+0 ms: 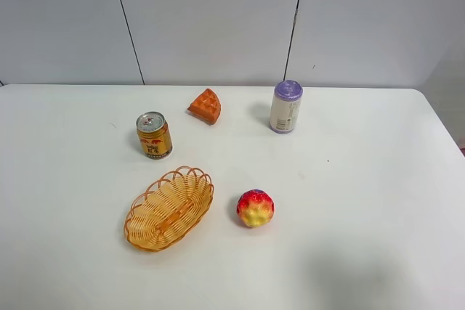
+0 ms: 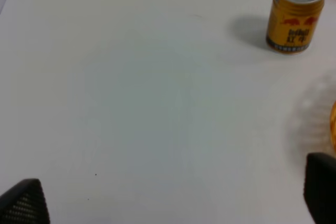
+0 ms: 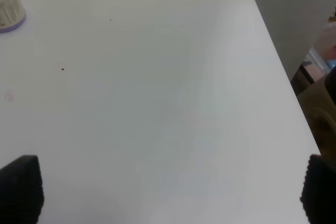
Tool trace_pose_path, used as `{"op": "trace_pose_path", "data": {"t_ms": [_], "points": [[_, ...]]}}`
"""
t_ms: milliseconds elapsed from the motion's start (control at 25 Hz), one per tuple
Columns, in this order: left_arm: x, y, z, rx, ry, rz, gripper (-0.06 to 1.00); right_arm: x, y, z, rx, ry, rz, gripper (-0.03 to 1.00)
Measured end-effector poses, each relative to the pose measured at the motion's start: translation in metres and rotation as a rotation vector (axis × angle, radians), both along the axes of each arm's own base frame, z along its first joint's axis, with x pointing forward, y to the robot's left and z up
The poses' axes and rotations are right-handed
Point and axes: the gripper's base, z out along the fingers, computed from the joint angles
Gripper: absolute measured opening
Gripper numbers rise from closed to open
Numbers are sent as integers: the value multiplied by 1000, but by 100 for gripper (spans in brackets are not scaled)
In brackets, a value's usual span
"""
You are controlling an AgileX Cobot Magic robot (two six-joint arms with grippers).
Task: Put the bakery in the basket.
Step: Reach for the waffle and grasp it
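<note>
Plainly, bakery lies far beyond left end effector.

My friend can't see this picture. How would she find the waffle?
Start at the white table and look toward its far edge, by the wall. Between the gold can and the purple-topped can lies the waffle. It is the only wedge there, orange-brown with a grid of squares on top.
</note>
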Motion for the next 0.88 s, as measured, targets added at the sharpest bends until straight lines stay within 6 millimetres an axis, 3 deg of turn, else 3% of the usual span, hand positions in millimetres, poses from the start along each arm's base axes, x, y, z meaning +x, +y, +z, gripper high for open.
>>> {"op": "trace_pose_path", "data": {"t_ms": [760,880], "points": [[1,0,0,1,2,0,98,0,0,0,0,0,0,99],[10,1,18,4,-46,4,98,0,0,0,0,0,0,99]]}}
